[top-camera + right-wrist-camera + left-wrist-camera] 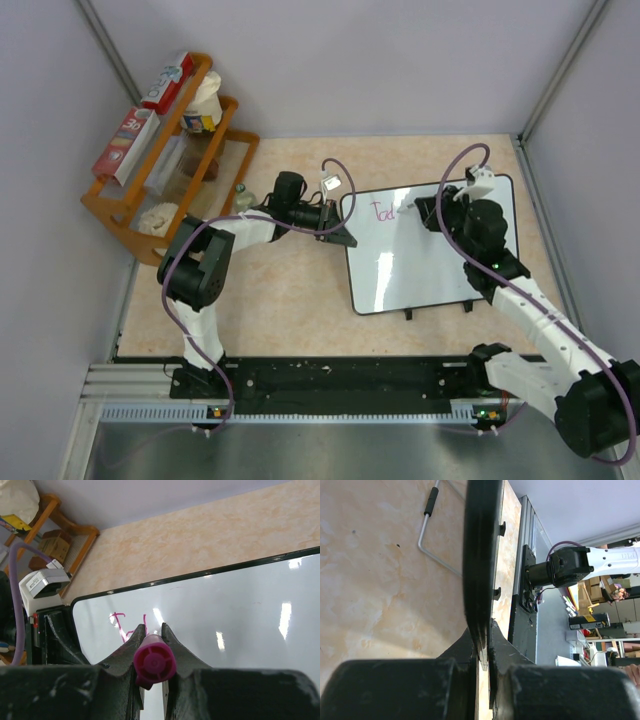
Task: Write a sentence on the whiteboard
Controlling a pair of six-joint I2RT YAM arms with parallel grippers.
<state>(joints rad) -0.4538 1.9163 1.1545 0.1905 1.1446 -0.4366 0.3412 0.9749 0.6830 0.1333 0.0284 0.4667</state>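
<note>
The whiteboard (425, 270) stands at a slant on the table at the right centre, and pink writing (383, 211) reading "Tod" sits at its top left. My left gripper (345, 236) is shut on the board's left edge. In the left wrist view the board (480, 555) shows edge-on, pinched between the fingers of that gripper (484, 645). My right gripper (420, 212) is shut on a pink marker (154, 661), with the tip down on the board (230, 610) just right of the pink letters (122, 625). The marker tip is hidden in the right wrist view.
A wooden shelf (165, 160) with boxes, a jar and bags stands at the back left, with a small bottle (240, 196) beside it. A bent metal wire with a black sleeve (431, 527) lies under the board. The arms' base rail (330, 380) runs along the near edge.
</note>
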